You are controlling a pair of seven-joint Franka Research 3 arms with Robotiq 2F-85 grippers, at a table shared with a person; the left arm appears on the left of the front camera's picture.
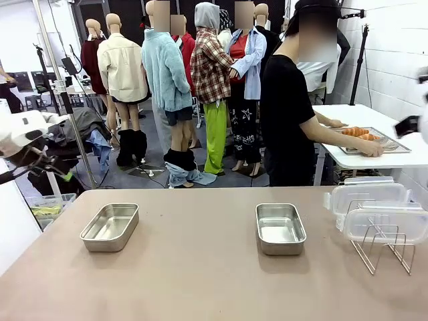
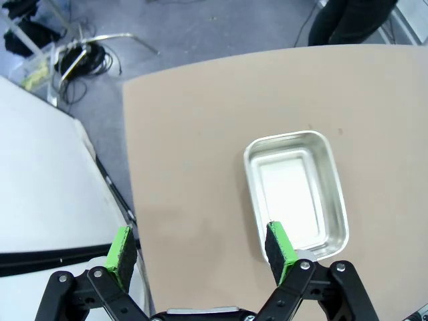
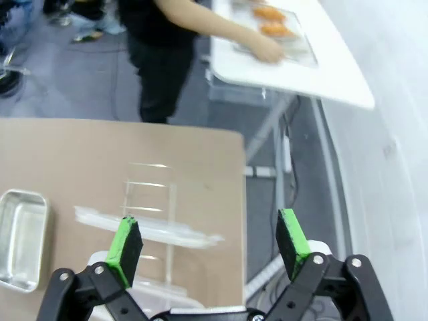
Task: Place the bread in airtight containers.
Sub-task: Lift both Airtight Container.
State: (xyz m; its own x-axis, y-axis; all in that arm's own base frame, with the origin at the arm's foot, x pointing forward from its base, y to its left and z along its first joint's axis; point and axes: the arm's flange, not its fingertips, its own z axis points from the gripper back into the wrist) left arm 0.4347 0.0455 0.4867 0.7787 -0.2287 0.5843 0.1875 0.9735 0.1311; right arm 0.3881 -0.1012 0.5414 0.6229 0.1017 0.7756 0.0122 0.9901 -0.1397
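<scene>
The left gripper (image 2: 200, 249) and right gripper (image 3: 208, 237) hang wide open and empty above the table (image 1: 200, 281), one pad (image 2: 279, 249) hiding a corner of the tin (image 2: 297, 194) below; far off, a person's hand (image 1: 372, 148) rests at the tray (image 1: 399, 144) holding two small, blurry croissants (image 1: 358, 132).

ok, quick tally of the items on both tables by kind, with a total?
Steel tins: 2
Clear lids: 2
Wire rack: 1
Croissants: 2
Metal tray: 1
Total: 8
</scene>
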